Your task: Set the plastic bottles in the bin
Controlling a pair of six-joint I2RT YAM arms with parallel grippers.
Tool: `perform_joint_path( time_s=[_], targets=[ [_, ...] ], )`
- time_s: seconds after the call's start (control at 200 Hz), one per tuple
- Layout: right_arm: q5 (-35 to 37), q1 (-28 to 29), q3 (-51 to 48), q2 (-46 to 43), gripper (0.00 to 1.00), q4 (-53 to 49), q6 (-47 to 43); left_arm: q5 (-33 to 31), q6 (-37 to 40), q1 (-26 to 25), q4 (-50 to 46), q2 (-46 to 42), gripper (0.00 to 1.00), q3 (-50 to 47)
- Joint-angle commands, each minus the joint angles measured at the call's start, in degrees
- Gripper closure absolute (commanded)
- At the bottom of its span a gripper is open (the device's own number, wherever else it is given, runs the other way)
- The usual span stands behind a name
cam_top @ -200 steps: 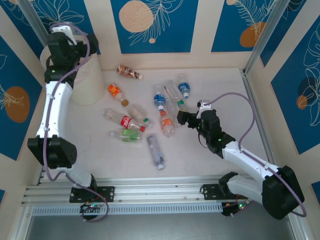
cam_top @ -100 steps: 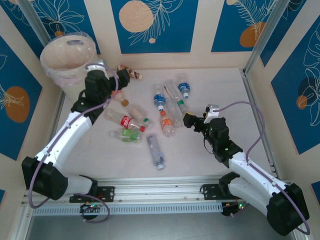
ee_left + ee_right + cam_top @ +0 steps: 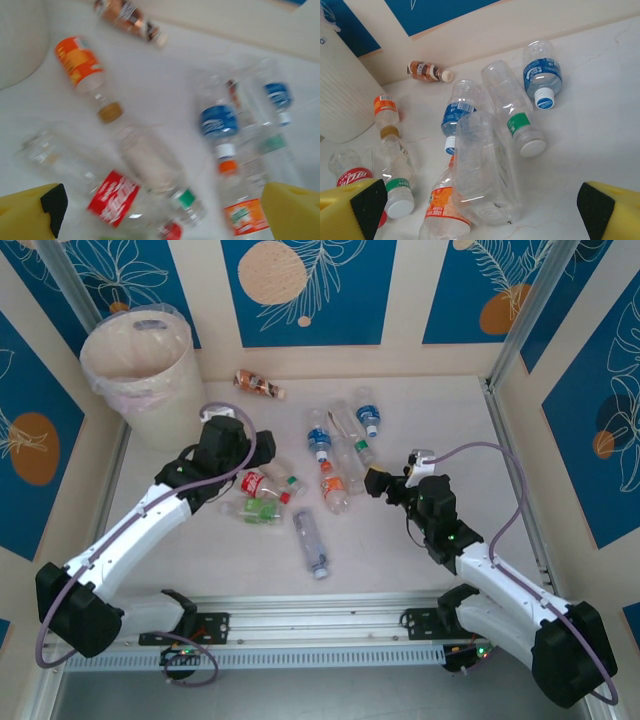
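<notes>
My left arm [image 3: 150,515] hangs over the left side of the scattered plastic bottles. Its jaws are spread wide and hold nothing. In its wrist camera the yellow tips frame a red-labelled bottle [image 3: 115,192] lying on its side on the tabletop [image 3: 150,85], with a clear bottle [image 3: 150,160] pressed against it. I take the red one as the likeliest pick, since it lies between the tips. That picture is smeared, so I cannot tell how high the jaws sit above it.

The bin [image 3: 160,405] stands upright in the far left corner with its bagged mouth facing up. That suits the left arm for carrying, being on its side of the table.

My right arm [image 3: 480,560] hangs at the right of the pile, its jaws also wide open and empty. They are aimed at a big crushed bottle [image 3: 482,170] that rests against a green-banded bottle [image 3: 517,120] and an orange-labelled bottle [image 3: 442,212].

Every bottle I can make out lies on the tabletop. A brown-labelled bottle [image 3: 258,385] sits alone by the far wall, and a plain bottle [image 3: 310,540] lies nearest me.

I expect the crushed bottles to buckle and slide under a squeeze. A grip across the firmer shoulder looks safer, and lifting one bottle from the heap may nudge the ones touching it.
</notes>
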Motion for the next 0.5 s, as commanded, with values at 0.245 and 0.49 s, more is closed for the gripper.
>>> perform_joint_path(
  time_s=[0.245, 0.49],
  targets=[
    [-2.9, 0.4, 4.9, 4.7, 0.00, -0.3, -1.1, -0.6, 0.9, -0.2, -12.4, 5.2, 0.00, -1.3],
    [-2.4, 1.5, 5.7, 7.1, 0.00, 1.4, -1.8, -0.8, 0.6, 0.1, -7.8, 8.4, 0.00, -5.8]
  ],
)
